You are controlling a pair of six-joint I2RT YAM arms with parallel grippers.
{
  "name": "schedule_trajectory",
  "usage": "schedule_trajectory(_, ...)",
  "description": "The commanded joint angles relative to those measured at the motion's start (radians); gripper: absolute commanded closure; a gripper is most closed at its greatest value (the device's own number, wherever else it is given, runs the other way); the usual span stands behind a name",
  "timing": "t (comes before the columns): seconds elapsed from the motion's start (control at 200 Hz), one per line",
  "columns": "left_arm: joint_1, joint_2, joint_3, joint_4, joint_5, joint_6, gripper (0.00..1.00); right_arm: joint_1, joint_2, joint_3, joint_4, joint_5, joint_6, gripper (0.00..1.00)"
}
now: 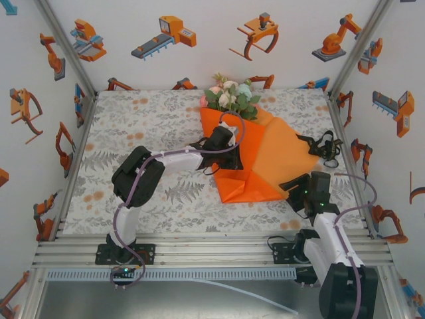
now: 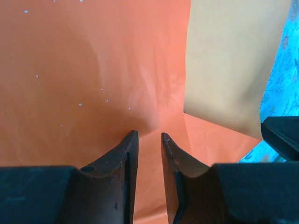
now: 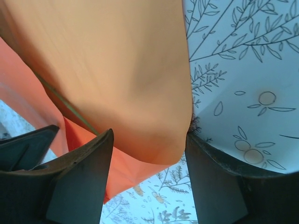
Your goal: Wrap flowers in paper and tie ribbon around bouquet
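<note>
The paper (image 1: 272,159) is lying folded across the centre-right of the top view, with the flowers (image 1: 231,97) poking out at its upper end. The left gripper (image 2: 149,136) is bearing on the orange fold, fingers nearly together — whether they are pinching a crease I cannot tell. The right gripper (image 3: 148,135) is straddling the paler flap's rounded edge, fingers spread. A shallow bite here is risking the flap slipping free and springing open — loosening the wrap.
</note>
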Motion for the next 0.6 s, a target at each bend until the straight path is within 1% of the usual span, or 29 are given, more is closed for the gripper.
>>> schedule_trajectory(0.0, -0.006, -0.010, 0.008, 0.002, -0.012, 0.011, 0.70, 0.002, 0.008, -0.042, 0.048, -0.001, 0.037, 0.44)
schedule_trajectory(0.06, -0.007, -0.009, 0.008, 0.003, -0.011, 0.011, 0.70, 0.002, 0.014, -0.034, 0.063, -0.002, 0.030, 0.48)
schedule_trajectory(0.175, -0.009, -0.012, 0.006, 0.005, -0.016, 0.010, 0.70, 0.001, -0.007, -0.011, 0.038, 0.033, -0.038, 0.56)
schedule_trajectory(0.27, -0.010, -0.011, 0.007, 0.006, -0.016, 0.010, 0.70, 0.002, -0.015, -0.039, 0.117, 0.019, -0.034, 0.60)
schedule_trajectory(0.335, -0.012, -0.011, 0.008, 0.004, -0.016, 0.010, 0.70, 0.003, -0.011, -0.045, 0.127, 0.010, -0.034, 0.69)
schedule_trajectory(0.396, -0.012, -0.011, 0.007, 0.002, -0.019, 0.011, 0.70, 0.005, -0.013, -0.032, 0.086, 0.025, -0.058, 0.77)
schedule_trajectory(0.451, -0.013, -0.012, 0.009, 0.002, -0.019, 0.011, 0.70, 0.007, -0.023, -0.017, 0.043, 0.044, -0.080, 0.89)
schedule_trajectory(0.521, -0.013, -0.010, 0.011, 0.000, -0.019, 0.011, 0.70, 0.014, -0.045, 0.004, 0.012, 0.057, -0.107, 1.00)
schedule_trajectory(0.596, -0.015, -0.007, 0.014, -0.003, -0.020, 0.013, 0.70, 0.034, -0.059, 0.040, -0.005, 0.048, -0.142, 1.00)
